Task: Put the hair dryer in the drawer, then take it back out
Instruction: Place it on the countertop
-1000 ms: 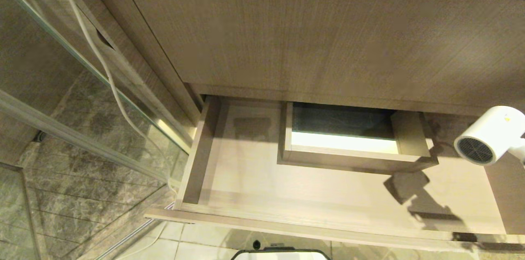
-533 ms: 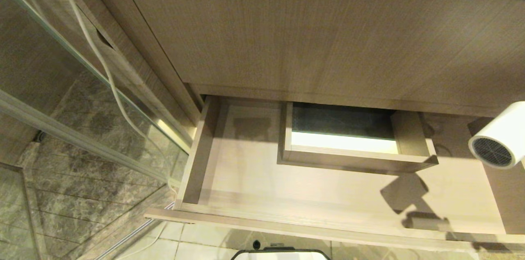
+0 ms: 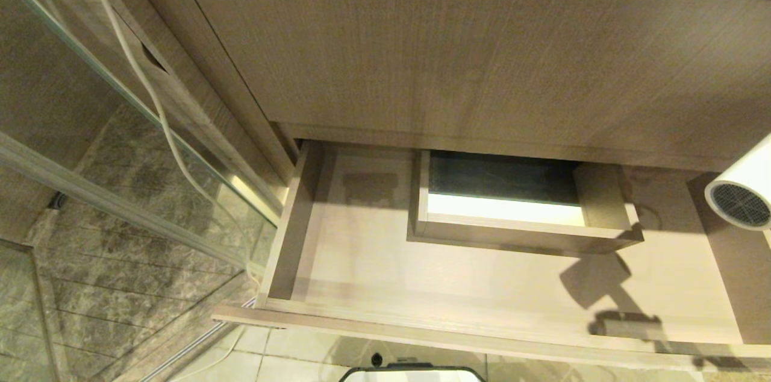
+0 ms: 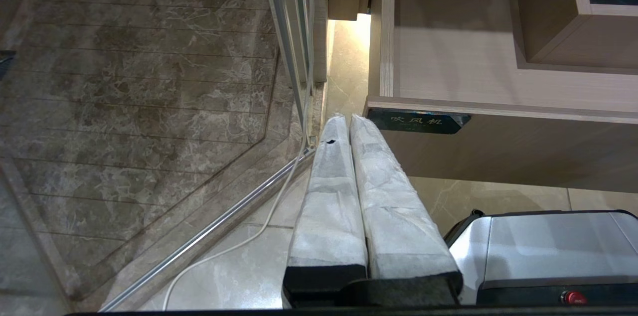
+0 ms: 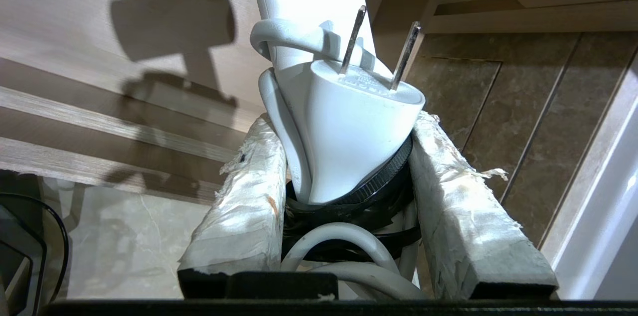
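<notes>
Item: small white hair dryer (image 3: 742,192) with short fat barrel and round grey mesh grille. It hangs at the right edge of my head view, above the right end of the drawer, touching nothing there. The barrel's long axis runs slantwise, the grille end turned toward me and lower than the far end. The head view cuts off the handle and shows no hand.

My right wrist view supplies the rest: the white handle (image 5: 304,2) stands away from the camera, with the bundled white cord and its white two-pin plug (image 5: 356,126) bound by a black strap. My right hand (image 5: 349,131), its fingers wrapped in worn pale tape, is about half closed, clamped on that bundle at the handle's base.

Container: wide shallow light wood-grain drawer (image 3: 373,261), pulled out, with a boxed rectangular cutout (image 3: 518,201) at its back; the dryer's shadow lies on its floor. Only the left wrist view shows the small dark label (image 4: 416,120) on the front's corner.

My left hand (image 4: 344,121) points at that corner, padded fingers pressed together, holding nothing.

Surround: taller plain wood-grain panel (image 3: 482,56) above; brown marble floor (image 3: 120,285) behind glass (image 3: 72,68) to the left.
</notes>
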Robot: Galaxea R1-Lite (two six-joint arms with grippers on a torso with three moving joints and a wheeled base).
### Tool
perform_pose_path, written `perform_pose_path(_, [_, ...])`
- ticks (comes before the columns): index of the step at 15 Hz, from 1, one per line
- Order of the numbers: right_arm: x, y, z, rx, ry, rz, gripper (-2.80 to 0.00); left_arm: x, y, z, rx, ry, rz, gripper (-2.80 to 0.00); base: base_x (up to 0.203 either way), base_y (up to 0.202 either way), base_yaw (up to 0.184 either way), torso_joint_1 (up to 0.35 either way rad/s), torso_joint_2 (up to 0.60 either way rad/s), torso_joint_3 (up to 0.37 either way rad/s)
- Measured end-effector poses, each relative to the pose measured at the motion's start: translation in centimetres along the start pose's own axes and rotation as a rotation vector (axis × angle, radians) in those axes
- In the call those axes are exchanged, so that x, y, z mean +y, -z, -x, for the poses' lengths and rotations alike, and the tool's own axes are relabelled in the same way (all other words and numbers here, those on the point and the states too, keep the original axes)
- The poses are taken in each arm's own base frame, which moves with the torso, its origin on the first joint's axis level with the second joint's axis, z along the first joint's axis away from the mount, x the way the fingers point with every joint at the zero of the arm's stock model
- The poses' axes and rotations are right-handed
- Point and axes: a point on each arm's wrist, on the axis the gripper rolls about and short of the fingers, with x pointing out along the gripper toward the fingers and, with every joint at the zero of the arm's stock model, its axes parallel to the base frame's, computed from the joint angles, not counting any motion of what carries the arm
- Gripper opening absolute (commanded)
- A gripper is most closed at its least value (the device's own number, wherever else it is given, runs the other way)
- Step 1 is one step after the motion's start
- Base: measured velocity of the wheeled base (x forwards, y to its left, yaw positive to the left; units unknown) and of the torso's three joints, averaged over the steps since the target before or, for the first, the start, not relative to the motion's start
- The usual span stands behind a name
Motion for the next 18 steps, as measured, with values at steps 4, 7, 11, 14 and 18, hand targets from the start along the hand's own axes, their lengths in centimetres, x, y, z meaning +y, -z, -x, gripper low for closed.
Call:
perform_pose_path(4, [0.28, 0.04, 0.4, -0.004, 0.009, 0.003, -2.8, 0.0, 0.0, 0.0, 0.0, 0.0, 0.001, -2.8, 0.0, 0.0, 0.0, 0.0, 0.0, 0.0])
perform_pose_path(7, [0.41, 0.06, 0.59, -0.006, 0.014, 0.004, -2.8, 0.0, 0.0, 0.0, 0.0, 0.0, 0.0, -2.8, 0.0, 0.0, 0.0, 0.112, -0.16, -0.046])
perform_pose_path(11, [0.44, 0.04, 0.72, -0.008, 0.018, 0.004, -2.8, 0.0, 0.0, 0.0, 0.0, 0.0, 0.001, -2.8, 0.0, 0.0, 0.0, 0.249, -0.46, -0.191])
perform_pose_path(14, [0.56, 0.14, 0.74, -0.005, 0.017, 0.002, -2.8, 0.0, 0.0, 0.0, 0.0, 0.0, 0.001, -2.8, 0.0, 0.0, 0.0, 0.084, -0.49, -0.213])
perform_pose_path(18, [0.64, 0.09, 0.92, -0.011, 0.022, 0.006, -2.8, 0.0, 0.0, 0.0, 0.0, 0.0, 0.0, -2.8, 0.0, 0.0, 0.0, 0.391, -0.5, -0.224])
